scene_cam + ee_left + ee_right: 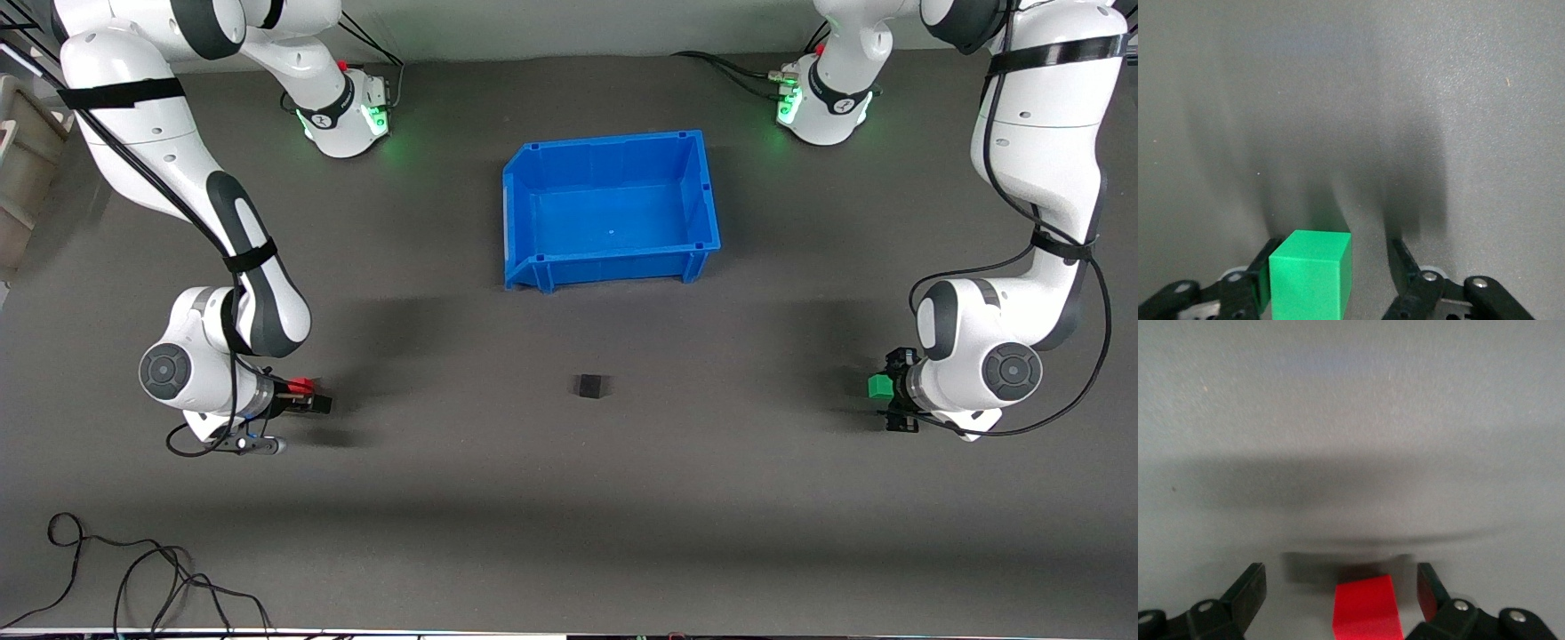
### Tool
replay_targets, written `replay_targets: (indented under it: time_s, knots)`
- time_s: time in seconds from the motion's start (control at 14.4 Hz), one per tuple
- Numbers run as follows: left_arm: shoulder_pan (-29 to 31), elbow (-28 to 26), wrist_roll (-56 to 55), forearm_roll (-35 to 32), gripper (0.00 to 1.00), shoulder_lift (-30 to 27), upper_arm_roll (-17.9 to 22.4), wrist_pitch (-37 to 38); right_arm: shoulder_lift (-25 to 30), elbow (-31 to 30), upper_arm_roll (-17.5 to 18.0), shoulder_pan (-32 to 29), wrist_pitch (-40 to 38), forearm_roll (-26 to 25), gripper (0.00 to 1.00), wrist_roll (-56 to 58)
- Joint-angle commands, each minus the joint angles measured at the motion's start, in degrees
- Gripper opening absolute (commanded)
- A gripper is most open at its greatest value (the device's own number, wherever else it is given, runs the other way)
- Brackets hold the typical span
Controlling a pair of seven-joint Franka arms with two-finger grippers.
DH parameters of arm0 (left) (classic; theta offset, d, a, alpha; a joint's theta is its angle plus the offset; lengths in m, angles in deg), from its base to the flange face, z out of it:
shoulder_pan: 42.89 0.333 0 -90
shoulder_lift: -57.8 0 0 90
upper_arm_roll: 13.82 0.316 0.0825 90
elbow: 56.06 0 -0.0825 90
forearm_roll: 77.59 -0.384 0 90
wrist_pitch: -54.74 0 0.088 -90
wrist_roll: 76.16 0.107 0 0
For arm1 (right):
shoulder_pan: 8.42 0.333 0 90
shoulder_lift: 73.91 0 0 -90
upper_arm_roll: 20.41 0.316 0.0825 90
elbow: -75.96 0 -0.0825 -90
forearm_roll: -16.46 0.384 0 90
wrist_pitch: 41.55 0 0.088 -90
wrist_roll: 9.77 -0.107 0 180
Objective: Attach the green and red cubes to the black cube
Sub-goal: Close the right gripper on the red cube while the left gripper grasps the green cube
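The black cube (589,386) sits alone on the grey mat, nearer the front camera than the blue bin. My left gripper (892,389) is low at the left arm's end of the table. It is open around the green cube (879,385). In the left wrist view the green cube (1310,277) touches one finger (1263,270) and a gap separates it from the other, with the left gripper (1335,250) open. My right gripper (308,396) is low at the right arm's end, open around the red cube (303,386). In the right wrist view the red cube (1365,608) lies between the spread fingers of the right gripper (1339,572).
An empty blue bin (613,267) stands mid-table, farther from the front camera than the black cube. Loose black cables (133,578) lie at the front edge toward the right arm's end. Open mat lies between each gripper and the black cube.
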Motion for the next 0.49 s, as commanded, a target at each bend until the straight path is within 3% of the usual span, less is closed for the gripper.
replay_targets:
  time_s: [0.0,0.14,0.42]
  knots:
    - [0.0,0.14,0.05,-0.69,0.77,-0.58,0.37,1.08,1.69,-2.37,-0.2,0.21,0.88,1.45,1.0,2.14]
    - [-0.17,0.14,0.22,-0.69,0.7,-0.76,0.37,1.26,1.6,-2.37,-0.2,0.21,0.88,1.45,1.0,2.41]
    - [0.09,0.14,-0.57,-0.69,0.28,-0.93,0.55,1.34,1.69,-2.9,-0.64,0.12,0.79,1.45,0.83,3.63]
